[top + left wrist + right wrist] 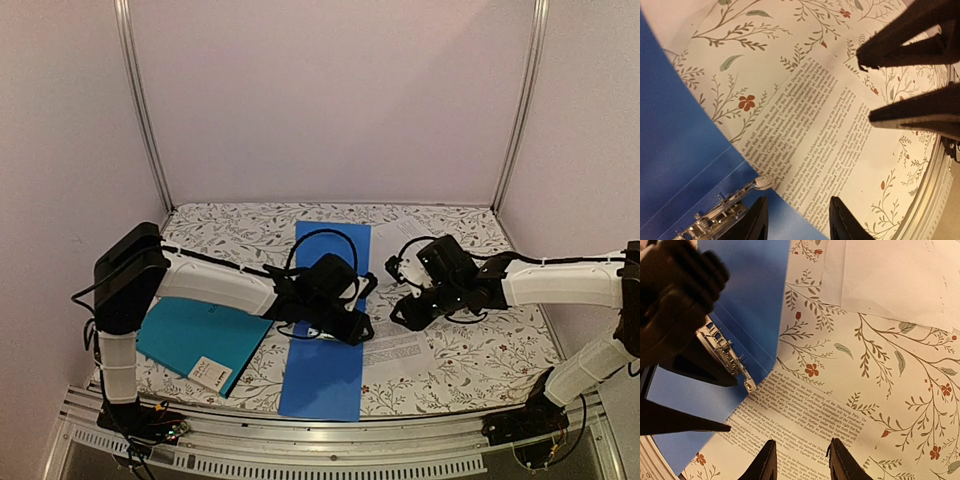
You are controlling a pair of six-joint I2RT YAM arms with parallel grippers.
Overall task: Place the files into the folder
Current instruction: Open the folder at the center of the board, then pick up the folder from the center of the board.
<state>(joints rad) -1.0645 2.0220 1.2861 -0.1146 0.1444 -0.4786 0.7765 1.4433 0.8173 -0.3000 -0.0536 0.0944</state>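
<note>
Currently your left pincer hangs spread over the long plain blue folder. Its tips are just beside the small metal clip, likely so it can work that clip or hold the cover flat. Your right pincer is spread too and empty, poised above the white paper sheet of dense black print. That sheet lies flat on the floral desk with one edge meeting the blue folder by the clip, a handy place to slide it from. A second white sheet lies farther back. The large teal folder with the small white corner label sits shut at the near left, partly under your left arm and well apart from both sheets. By the look of it, neither sheet is filed yet.
</note>
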